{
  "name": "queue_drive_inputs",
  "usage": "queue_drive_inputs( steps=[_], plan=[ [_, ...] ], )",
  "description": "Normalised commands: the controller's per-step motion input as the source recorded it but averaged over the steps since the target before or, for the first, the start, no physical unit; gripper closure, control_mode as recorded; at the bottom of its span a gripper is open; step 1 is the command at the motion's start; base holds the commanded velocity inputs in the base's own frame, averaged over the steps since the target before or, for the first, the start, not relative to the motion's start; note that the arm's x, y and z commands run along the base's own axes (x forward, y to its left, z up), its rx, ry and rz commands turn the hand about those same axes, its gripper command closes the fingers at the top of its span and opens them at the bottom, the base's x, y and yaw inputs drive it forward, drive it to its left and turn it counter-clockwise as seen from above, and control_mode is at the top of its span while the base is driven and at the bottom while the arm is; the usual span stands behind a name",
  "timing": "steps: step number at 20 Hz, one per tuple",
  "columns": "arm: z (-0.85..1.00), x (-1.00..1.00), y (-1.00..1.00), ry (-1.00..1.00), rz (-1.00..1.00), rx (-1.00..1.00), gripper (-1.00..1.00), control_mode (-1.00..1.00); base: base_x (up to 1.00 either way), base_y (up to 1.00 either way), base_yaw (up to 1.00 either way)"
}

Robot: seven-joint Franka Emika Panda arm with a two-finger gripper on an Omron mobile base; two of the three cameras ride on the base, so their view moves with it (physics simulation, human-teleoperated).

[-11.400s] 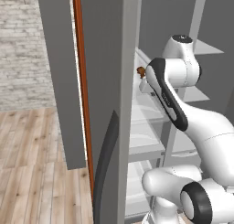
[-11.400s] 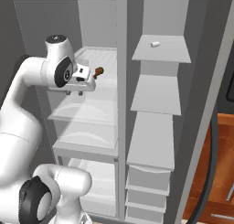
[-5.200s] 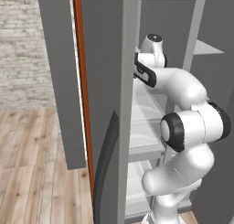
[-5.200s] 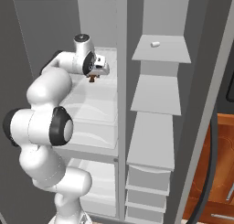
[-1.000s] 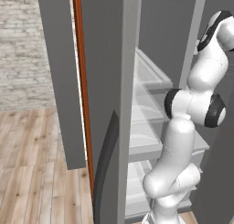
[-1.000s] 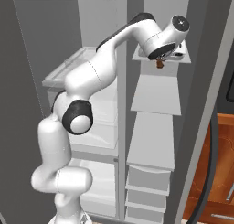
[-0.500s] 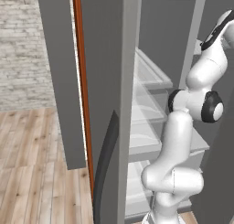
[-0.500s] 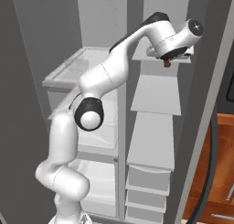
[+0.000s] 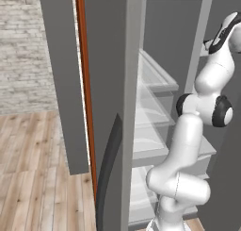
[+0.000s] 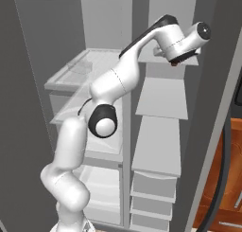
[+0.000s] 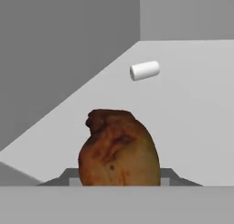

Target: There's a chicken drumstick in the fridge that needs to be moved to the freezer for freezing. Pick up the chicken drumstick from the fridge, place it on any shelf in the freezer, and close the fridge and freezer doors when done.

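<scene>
A: Where is the chicken drumstick [image 11: 119, 147]?
B: Clamped in the gripper [image 10: 176, 61], close before the hand camera. Reddish-brown lump, narrow end up in that view. Fingertips hidden behind it. In the right base view, just a dark reddish speck under the hand.

A: Gripper state?
B: Closed on the drumstick. Contact itself hidden by the meat.

A: Position of the hand?
B: High in the freezer [image 10: 160, 131], at the level of the top shelf [image 11: 192, 109]. Arm stretched up and across from the base to the narrow right-hand compartment. In the left base view, hand near the upper right edge, wrist bent inward toward the cabinet.

A: Drumstick touching the shelf?
B: Cannot tell. Pale-grey board spread out beneath and beyond it in the hand view; underside of the meat cut off at the bottom.

A: Anything else on that shelf?
B: Small white cylinder [image 11: 145, 70] lying on its side, farther back, well apart from the drumstick, near the rear wall.

A: Fridge [image 10: 85, 93]?
B: Left of the freezer in the right base view, glass shelves and translucent drawers visible.

A: Doors?
B: Both open. Left door [image 9: 110, 107] seen edge-on in the left base view, dark curved handle [image 9: 109, 171] on its lower half. Right door [image 10: 215, 108] standing out along the right side of the right base view.
</scene>
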Motion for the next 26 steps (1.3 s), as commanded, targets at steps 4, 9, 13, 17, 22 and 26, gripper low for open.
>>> queue_drive_inputs(
  steps=[4,9,13,17,22,26],
  plan=[
    [-0.35,0.41,0.07,-0.06,0.04,0.00,1.00,-1.00,0.00,0.00,0.00],
    [-0.13,0.54,0.14,-0.01,0.00,0.00,1.00,-1.00,0.00,0.00,0.00],
    [0.09,0.55,0.00,0.04,0.01,0.00,1.00,-1.00,0.00,0.00,0.00],
    [0.00,0.56,0.05,0.00,0.00,0.00,1.00,-1.00,0.00,0.00,0.00],
    [-0.05,0.58,0.12,0.01,0.00,-0.01,-1.00,-1.00,0.00,0.00,0.00],
    [-0.35,0.04,-0.12,0.00,0.06,0.00,-1.00,-1.00,0.00,0.00,0.00]
  ],
)
